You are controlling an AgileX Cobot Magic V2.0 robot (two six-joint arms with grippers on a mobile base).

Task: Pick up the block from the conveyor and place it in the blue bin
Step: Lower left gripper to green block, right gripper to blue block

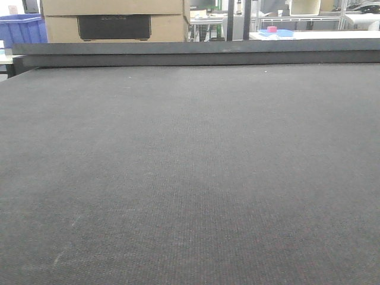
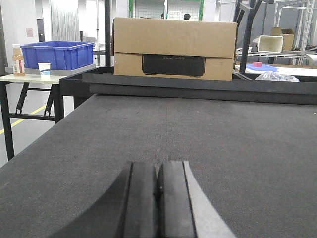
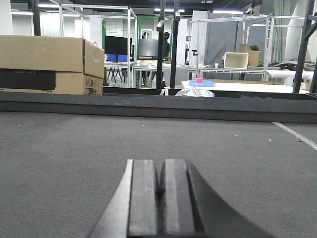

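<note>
The conveyor (image 1: 190, 178) is a wide dark grey woven belt with a black raised rail (image 1: 196, 53) along its far edge. No block lies on the belt in any view. The blue bin (image 2: 58, 54) stands on a side table beyond the belt's far left corner; it also shows in the front view (image 1: 21, 29). My left gripper (image 2: 158, 171) is shut and empty, low over the belt (image 2: 198, 134). My right gripper (image 3: 161, 168) is shut and empty, low over the belt (image 3: 74, 148). Neither gripper shows in the front view.
A large cardboard box (image 2: 173, 48) stands behind the rail (image 2: 198, 82); it shows too in the right wrist view (image 3: 47, 64). A paper cup (image 2: 44, 69) and a bottle (image 2: 18, 59) stand beside the bin. A pink block (image 1: 272, 29) lies on a blue plate on a far table.
</note>
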